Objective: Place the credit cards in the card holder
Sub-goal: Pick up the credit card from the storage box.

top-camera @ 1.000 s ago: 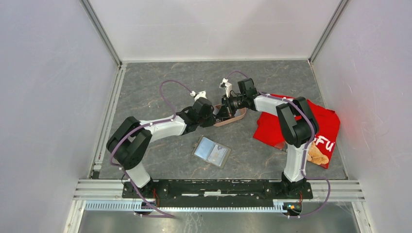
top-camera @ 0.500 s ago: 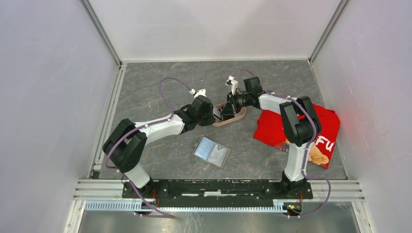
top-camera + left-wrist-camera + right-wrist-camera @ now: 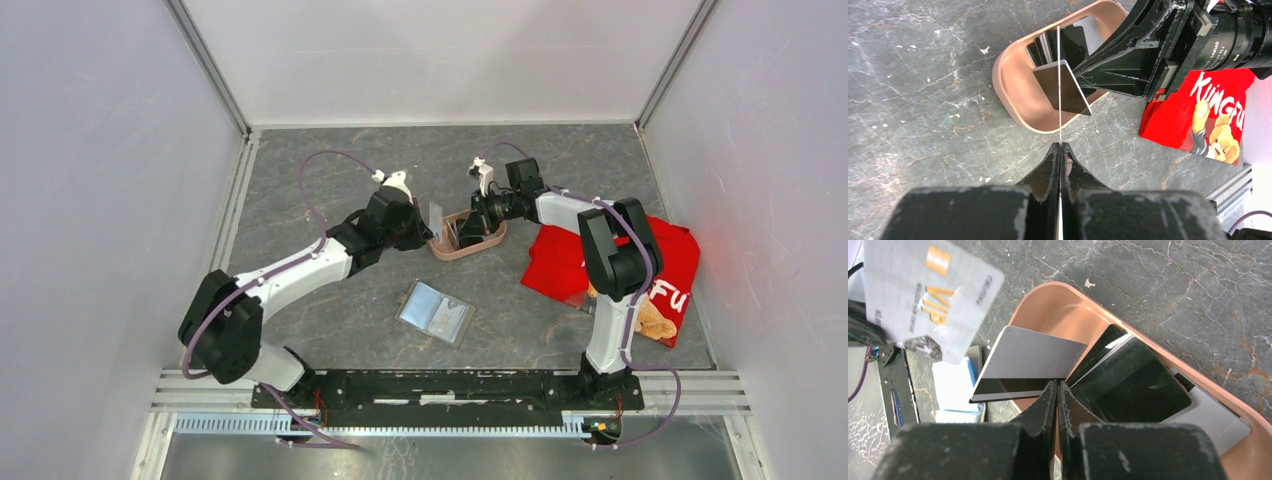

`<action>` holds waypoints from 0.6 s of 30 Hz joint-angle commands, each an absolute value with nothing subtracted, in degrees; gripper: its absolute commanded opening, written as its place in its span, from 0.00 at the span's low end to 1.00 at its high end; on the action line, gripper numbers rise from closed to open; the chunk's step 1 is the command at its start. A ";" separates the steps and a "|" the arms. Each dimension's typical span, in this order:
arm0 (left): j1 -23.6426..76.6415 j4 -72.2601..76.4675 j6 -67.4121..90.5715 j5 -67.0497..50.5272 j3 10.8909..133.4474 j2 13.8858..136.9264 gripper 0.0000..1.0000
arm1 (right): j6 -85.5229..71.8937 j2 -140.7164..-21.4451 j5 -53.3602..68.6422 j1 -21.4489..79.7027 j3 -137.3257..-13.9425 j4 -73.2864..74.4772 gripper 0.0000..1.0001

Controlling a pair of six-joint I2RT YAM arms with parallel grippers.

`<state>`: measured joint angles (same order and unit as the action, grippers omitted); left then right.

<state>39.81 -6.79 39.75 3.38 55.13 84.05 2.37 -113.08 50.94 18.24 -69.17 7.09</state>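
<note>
So, the whitish VIP card (image 3: 923, 290) is being pinched by the left gripper (image 3: 1060, 147). The jaws are closing tight on one edge and holding the card upright, so the left wrist view is only showing it as a thin line. From above, it's sitting right at the left end of the pink oval tray (image 3: 1020, 97). I can't tell whether it's touching the rim.

The right gripper (image 3: 1056, 385) is reaching into the tray from the other side. Its fingers are shut on nothing, right beside the lower edge of a silver-grey card (image 3: 1033, 360), which is tilting up against the tray's inner wall. Next to it, a few dark cards (image 3: 1138, 375) are leaning on each other inside the same tray, with a paler one peeking out underneath.

The card holder (image 3: 436, 312) is lying open and flat on the table, on the near side of the tray and well apart from it, roughly between the two arms. Both of its pale inner panels are facing up, and neither gripper is touching it.

Off to the right, a red T-shirt (image 3: 675, 255) with a bear print is lying crumpled under the right arm. Everything is resting on the grey marbled table (image 3: 560, 160).
</note>
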 commanded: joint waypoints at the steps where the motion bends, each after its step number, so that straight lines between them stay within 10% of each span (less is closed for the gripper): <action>1: 38.29 -5.92 35.30 0.33 53.50 80.31 0.02 | 5.94 -110.37 51.93 17.93 -70.31 7.55 0.07; 13: 29.48 27.50 34.41 -34.51 39.64 71.41 0.02 | 29.74 -96.41 52.25 13.52 -70.81 18.53 0.10; 18: 25.62 63.16 57.79 -46.80 32.70 75.96 0.02 | 34.66 -81.98 46.56 10.43 -66.44 17.89 0.32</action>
